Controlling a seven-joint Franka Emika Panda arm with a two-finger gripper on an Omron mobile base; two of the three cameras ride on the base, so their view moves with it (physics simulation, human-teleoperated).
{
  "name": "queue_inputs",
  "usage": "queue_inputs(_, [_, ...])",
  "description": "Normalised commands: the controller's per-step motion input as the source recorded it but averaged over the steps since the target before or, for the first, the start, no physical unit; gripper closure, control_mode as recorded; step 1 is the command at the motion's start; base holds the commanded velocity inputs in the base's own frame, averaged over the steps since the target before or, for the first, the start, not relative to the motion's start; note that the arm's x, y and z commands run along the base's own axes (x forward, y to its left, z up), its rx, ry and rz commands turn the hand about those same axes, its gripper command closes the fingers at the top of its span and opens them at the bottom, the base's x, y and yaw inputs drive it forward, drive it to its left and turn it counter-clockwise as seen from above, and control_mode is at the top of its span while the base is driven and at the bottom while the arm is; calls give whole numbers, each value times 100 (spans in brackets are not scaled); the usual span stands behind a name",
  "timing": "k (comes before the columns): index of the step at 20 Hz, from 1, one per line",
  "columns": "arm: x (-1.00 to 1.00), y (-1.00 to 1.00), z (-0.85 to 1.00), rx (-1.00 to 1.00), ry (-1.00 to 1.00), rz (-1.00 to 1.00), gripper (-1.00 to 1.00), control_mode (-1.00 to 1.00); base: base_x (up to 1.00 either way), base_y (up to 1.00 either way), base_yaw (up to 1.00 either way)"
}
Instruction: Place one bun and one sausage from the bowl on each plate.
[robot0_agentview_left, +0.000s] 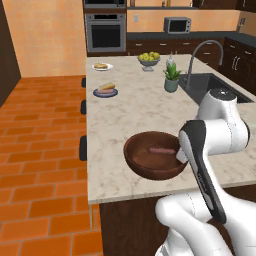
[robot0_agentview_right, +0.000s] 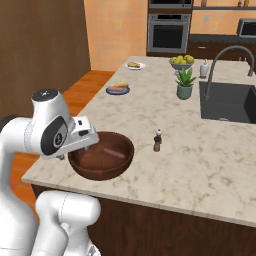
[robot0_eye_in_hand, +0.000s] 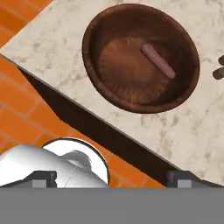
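Note:
The brown bowl (robot0_agentview_left: 150, 172) (robot0_agentview_right: 100, 172) (robot0_eye_in_hand: 118, 65) stands near the counter's front edge with one pinkish sausage (robot0_agentview_left: 162, 150) (robot0_agentview_right: 114, 152) (robot0_eye_in_hand: 158, 61) lying in it. My gripper (robot0_eye_in_hand: 113, 178) hovers open above the bowl's near side, over the counter edge, with nothing between its fingers. Farther back, the dark blue-grey plate (robot0_agentview_left: 113, 94) (robot0_agentview_right: 111, 92) carries a bun (robot0_agentview_left: 106, 86) and a sausage. On the white plate (robot0_agentview_left: 109, 67) (robot0_agentview_right: 142, 65) beyond it lies a bun; I cannot tell whether anything else is on it.
A small pepper mill (robot0_agentview_right: 157, 140) stands just right of the bowl. A potted plant (robot0_agentview_left: 172, 77), a grey fruit bowl (robot0_agentview_left: 149, 59), a soap bottle (robot0_agentview_right: 204, 68) and the sink with its faucet (robot0_agentview_right: 225, 100) are at the back right. Orange tile floor lies left of the counter.

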Motion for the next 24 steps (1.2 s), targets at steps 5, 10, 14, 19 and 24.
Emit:
queue_inputs(5, [65, 0, -33, -11, 0, 32, -100, -100, 0, 0, 0])
queue_inputs(10, [34, -4, -9, -5, 0, 27, -100, -100, 0, 0, 0])
queue_inputs(14, [26, 0, -27, -8, -3, 4, -100, -100, 0, 0, 0])
queue_inputs(19, [30, -2, -26, -10, -11, 0, -100, -100, 0, 0, 0])
queue_inputs(24, [24, 0, -6, -5, -2, 0, -100, -100, 0, 0, 0])
